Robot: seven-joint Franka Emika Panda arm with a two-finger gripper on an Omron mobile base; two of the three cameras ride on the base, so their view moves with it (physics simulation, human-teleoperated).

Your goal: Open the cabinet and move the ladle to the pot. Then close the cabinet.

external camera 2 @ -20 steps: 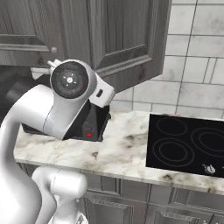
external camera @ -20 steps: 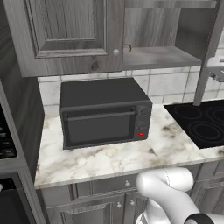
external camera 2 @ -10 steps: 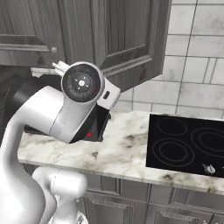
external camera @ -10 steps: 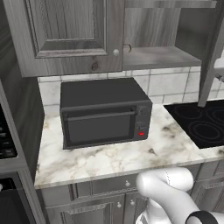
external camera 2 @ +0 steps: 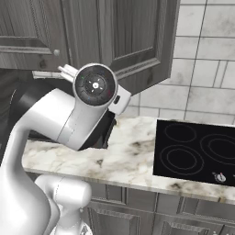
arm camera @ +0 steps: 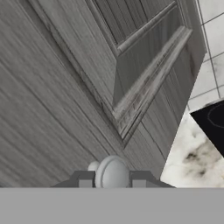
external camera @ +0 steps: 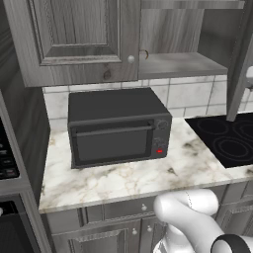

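Note:
The grey cabinet's right door (arm camera: 131, 74) stands swung open; it hangs over the counter (external camera 2: 137, 36) and shows edge-on at the right (external camera: 238, 64). Close in front of the hand, my gripper (arm camera: 112, 181) is shut on that door's round silver knob (arm camera: 112, 172), one dark fingertip on each side. The left door (external camera: 79, 39) is closed, its knob (external camera: 131, 59) free. On the open shelf (external camera: 178, 64) a small brownish curved piece (external camera: 144, 53) pokes out from behind the left door; it may be the ladle, the rest hidden. The pot is out of view.
A black microwave (external camera: 118, 128) sits on the marble counter (external camera: 123, 180) under the cabinet. The black stovetop (external camera 2: 197, 151) lies to the right. My arm's big elbow joint (external camera 2: 95, 85) hangs in front of the microwave. Drawer fronts (external camera: 113, 210) run below the counter.
The elbow has moved to the right in the right base view, and the right door has swung a little further open with the knob still held.

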